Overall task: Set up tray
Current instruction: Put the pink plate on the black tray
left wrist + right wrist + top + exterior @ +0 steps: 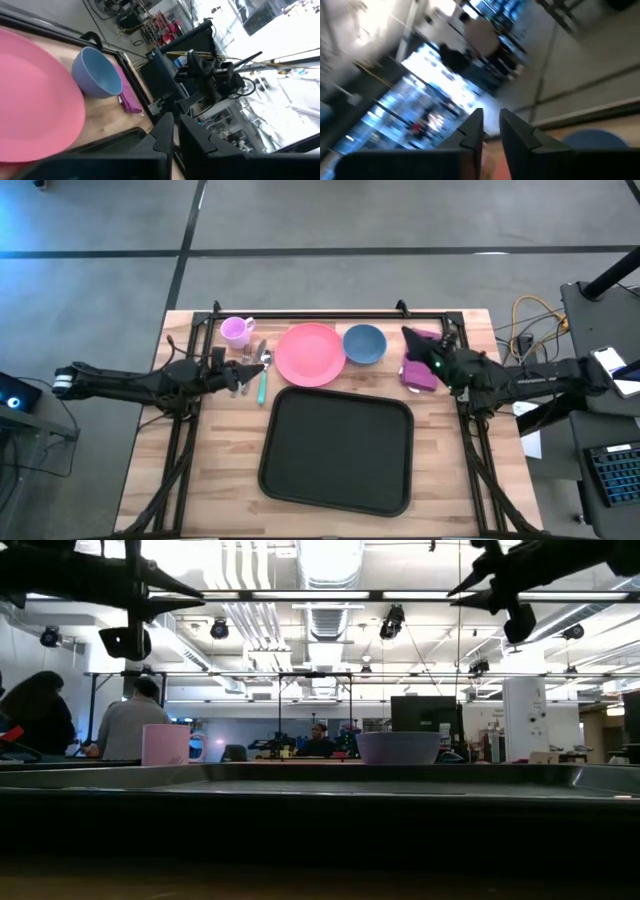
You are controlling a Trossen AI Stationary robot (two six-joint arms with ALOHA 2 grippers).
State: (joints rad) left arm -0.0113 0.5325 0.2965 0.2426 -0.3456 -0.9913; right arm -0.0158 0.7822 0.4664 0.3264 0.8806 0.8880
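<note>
The large black tray (335, 452) lies on the near middle of the wooden table. Beyond it stand a pink plate (310, 354), a blue bowl (365, 343) and a pink cup (237, 331). Cutlery with a teal handle (262, 375) lies left of the plate. A purple cloth (420, 372) lies right of the bowl. My left gripper (243, 377) hovers beside the cutlery, raised off the table (125, 640), fingers shut on nothing (175, 137). My right gripper (412, 338) hangs above the cloth, also raised (518, 625) and shut on nothing (491, 131).
A black metal frame (330, 313) runs along the table's far edge and down both sides. Cables and equipment sit off the table's right edge (590, 370). Bare wood lies left (215, 465) and right (445, 465) of the tray. People sit in the room behind (125, 725).
</note>
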